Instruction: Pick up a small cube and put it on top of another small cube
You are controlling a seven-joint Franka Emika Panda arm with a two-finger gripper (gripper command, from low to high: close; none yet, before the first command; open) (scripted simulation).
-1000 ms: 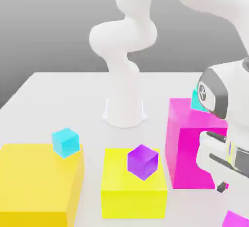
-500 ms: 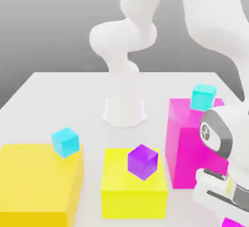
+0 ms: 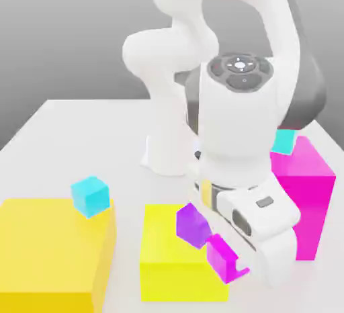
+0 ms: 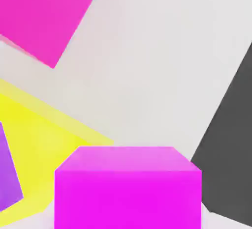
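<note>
One small magenta-pink cube [image 3: 222,259], glossy and equal-sided with no long axis, is what we see pinched in the fingers [image 3: 236,266] in the exterior view. It sits tilted, lifted over the small yellow block [image 3: 176,264], just beside the purple cube [image 3: 191,224]. In the hand view, we see the same cube [image 4: 128,187] up close, square-on, above the white table [image 4: 162,66].
</note>
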